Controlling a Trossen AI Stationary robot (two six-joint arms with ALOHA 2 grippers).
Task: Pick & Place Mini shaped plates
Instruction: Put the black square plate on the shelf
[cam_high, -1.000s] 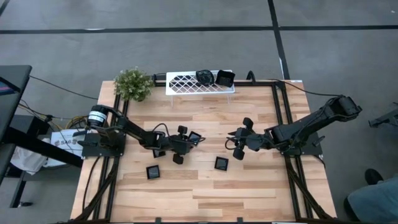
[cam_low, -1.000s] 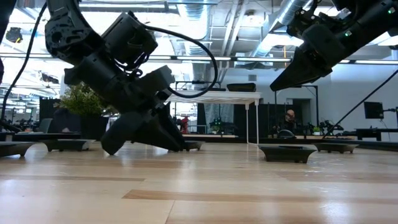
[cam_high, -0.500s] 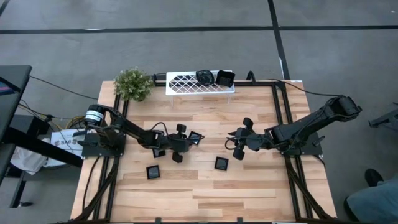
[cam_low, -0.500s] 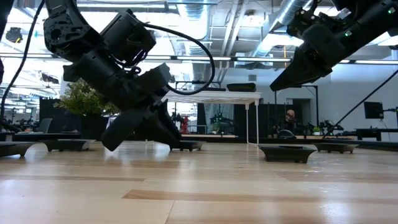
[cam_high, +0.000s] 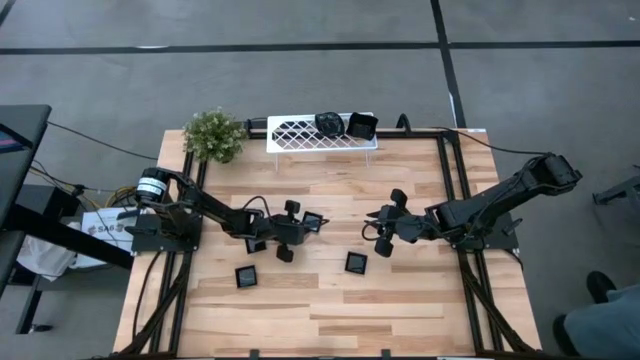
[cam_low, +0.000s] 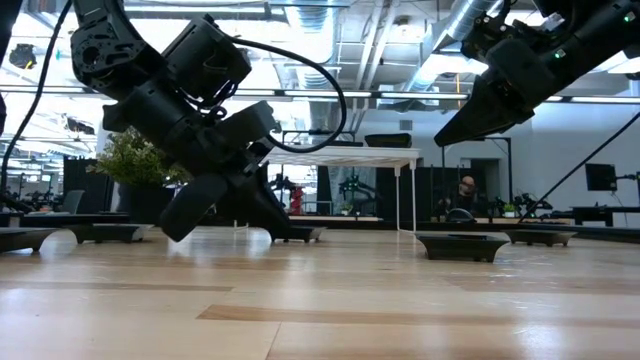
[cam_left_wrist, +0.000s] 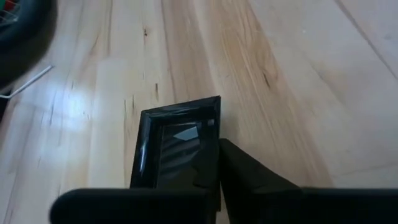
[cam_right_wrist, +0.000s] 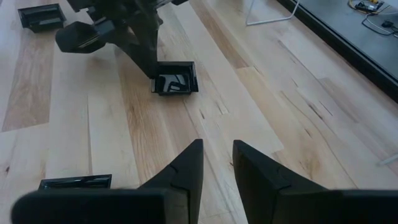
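Jaws of the left gripper (cam_high: 297, 222) have just closed, pinching the rim of a square mini plate (cam_high: 313, 221) at mid-frame on the bench (cam_high: 400, 300), ready for lifting. Right gripper (cam_high: 376, 232) hovers nearby, jaws slightly parted and empty.

Only legible text: partial letters "SAB" on a white label (cam_high: 100, 227) beside the left arm's base off the table edge; nothing else can be read.
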